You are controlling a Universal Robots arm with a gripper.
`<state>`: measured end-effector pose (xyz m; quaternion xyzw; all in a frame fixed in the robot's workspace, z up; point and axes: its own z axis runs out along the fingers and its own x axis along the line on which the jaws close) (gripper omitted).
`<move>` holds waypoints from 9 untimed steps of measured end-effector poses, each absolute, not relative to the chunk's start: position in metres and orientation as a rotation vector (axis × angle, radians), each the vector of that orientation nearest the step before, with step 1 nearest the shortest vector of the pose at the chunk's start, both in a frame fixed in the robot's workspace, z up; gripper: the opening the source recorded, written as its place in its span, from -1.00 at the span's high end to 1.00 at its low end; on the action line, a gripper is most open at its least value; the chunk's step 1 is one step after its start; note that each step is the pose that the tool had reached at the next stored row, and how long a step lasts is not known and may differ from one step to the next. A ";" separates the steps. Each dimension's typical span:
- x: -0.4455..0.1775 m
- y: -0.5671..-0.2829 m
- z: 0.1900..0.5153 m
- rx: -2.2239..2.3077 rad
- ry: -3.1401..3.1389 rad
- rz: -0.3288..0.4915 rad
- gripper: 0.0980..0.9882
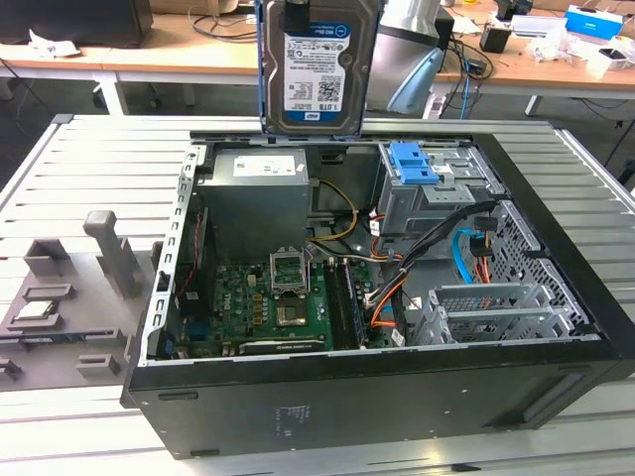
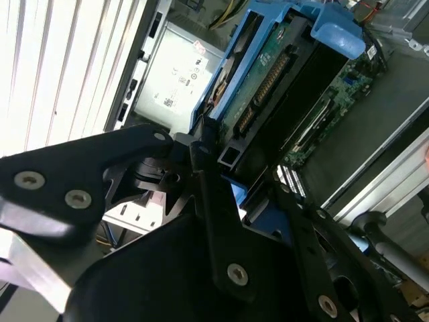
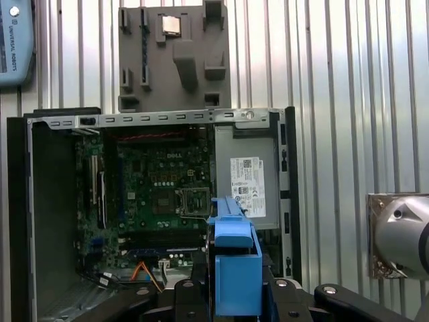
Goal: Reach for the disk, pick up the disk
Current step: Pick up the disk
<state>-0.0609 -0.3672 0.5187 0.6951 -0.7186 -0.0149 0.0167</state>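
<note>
Aloft above the far edge of the open computer case [image 1: 347, 397], disk [image 1: 317, 64] held upright, label [image 1: 316, 74] turned toward the near side, gripper [image 3: 236, 287] fingers [image 2: 214, 221] clenched on its blue bracket [image 3: 234, 255]

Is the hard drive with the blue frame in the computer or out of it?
Out. In the exterior view the disk hangs upright above the open computer case, held by the gripper.

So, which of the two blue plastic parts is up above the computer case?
The blue bracket framing the disk, high above the case. The other, a blue latch piece, sits on the drive cage inside.
</note>
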 end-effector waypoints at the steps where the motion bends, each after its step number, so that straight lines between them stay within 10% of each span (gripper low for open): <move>1: -0.056 -0.367 0.519 2.161 -2.234 -0.046 0.40; 9: -0.052 -0.369 0.519 2.161 -2.234 -0.046 0.40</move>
